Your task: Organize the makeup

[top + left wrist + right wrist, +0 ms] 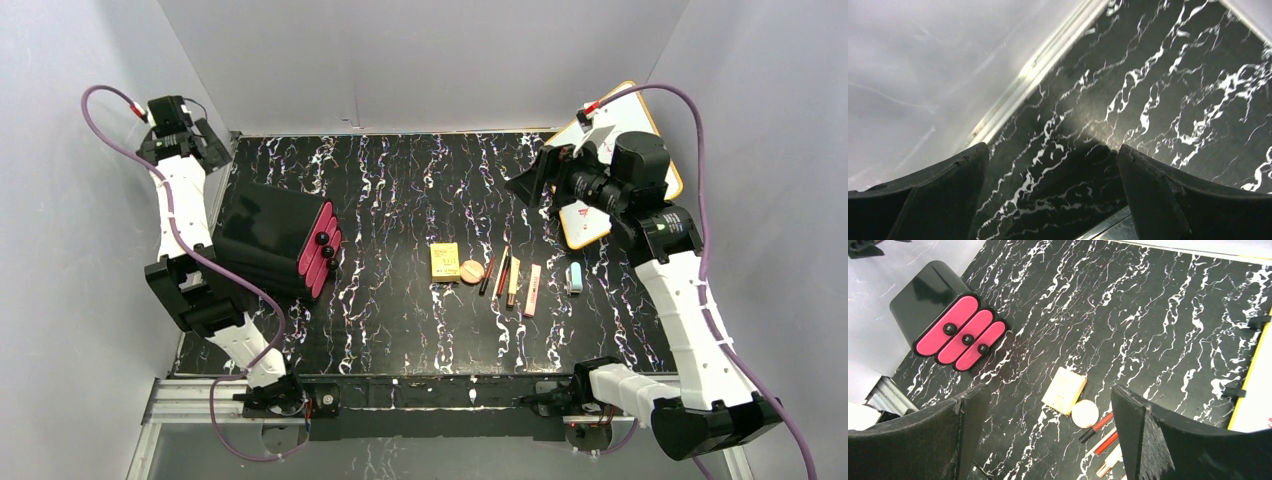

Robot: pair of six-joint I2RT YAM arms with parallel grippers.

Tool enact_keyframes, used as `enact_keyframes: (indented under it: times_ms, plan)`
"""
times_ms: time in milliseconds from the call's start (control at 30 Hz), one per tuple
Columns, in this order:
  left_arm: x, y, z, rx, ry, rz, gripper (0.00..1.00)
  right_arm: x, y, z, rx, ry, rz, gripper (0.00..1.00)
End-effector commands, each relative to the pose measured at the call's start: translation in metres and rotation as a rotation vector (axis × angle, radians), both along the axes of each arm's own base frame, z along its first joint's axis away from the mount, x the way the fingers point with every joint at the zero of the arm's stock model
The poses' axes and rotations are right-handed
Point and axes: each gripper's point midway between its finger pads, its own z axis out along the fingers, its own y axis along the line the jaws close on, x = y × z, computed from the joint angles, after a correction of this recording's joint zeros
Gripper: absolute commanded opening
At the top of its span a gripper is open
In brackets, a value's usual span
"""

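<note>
Centrally on the glossy, white-veined black table (400, 180), the makeup (502, 272) lies in a row: boxy yellow packet (445, 261) just beside a round peach compact (472, 271), then thin pencils (488, 275), tan stick (513, 281), pink tube (532, 290). Left gripper (1050, 152) and right gripper (1048, 392) hold matte black jaws apart. A black box (265, 235) with rounded pink drawers (322, 262) stands well left; the right arm (690, 300) partly hides an orange-rimmed whiteboard (590, 220).

The worktop (400, 190) is black, veined with white like marble. The box (265, 235) is glossy black, with three bright pink drawer fronts and black knobs. The packet (445, 261) is yellow, the round compact (472, 271) peach. There is a dark pencil (487, 275) and a red pencil (502, 272). The stick (513, 281) is tan, the tube (532, 290) pale pink. The board (640, 108) is white with an orange rim.
</note>
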Motion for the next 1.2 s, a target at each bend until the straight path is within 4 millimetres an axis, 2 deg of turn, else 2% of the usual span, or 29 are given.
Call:
enact_keyframes:
  times_ms: [0,133,200,333,467,533,633,733,867,933,1067,1167]
  plan:
    - [-0.010,-0.014,0.000,-0.050,-0.062,0.027,0.99,-0.002,0.012,-0.004,0.024,-0.001,0.053,0.99]
    - [-0.019,-0.021,-0.035,-0.124,-0.031,0.067,0.98,-0.003,0.027,-0.009,0.053,0.016,0.086,0.99]
    - [-0.027,-0.024,-0.053,-0.154,-0.008,0.102,0.98,-0.005,0.043,-0.014,0.046,0.026,0.122,0.98]
    - [-0.044,-0.031,-0.085,-0.196,0.068,0.126,0.98,-0.025,0.107,-0.042,-0.073,0.051,0.244,0.98]
    - [-0.056,-0.037,-0.099,-0.210,0.103,0.119,0.98,-0.058,0.181,-0.080,-0.228,0.040,0.375,0.95]
    - [-0.060,-0.041,-0.104,-0.221,0.116,0.108,0.98,-0.065,0.211,-0.099,-0.274,0.027,0.421,0.92]
    - [-0.063,-0.044,-0.114,-0.231,0.137,0.096,0.98,-0.054,0.242,-0.121,-0.315,-0.018,0.420,0.87]
    - [-0.065,-0.047,-0.122,-0.245,0.150,0.091,0.99,-0.039,0.264,-0.131,-0.325,-0.066,0.423,0.83]
    - [-0.062,-0.049,-0.129,-0.264,0.159,0.082,0.98,-0.021,0.289,-0.131,-0.340,-0.113,0.433,0.80]
    - [-0.061,-0.050,-0.132,-0.270,0.165,0.078,0.98,-0.016,0.302,-0.124,-0.321,-0.144,0.450,0.79]
    - [-0.059,-0.050,-0.135,-0.274,0.168,0.073,0.99,-0.008,0.330,-0.121,-0.288,-0.164,0.490,0.76]
    - [-0.056,-0.043,-0.128,-0.239,0.149,0.086,0.98,-0.010,0.349,-0.125,-0.276,-0.152,0.543,0.75]
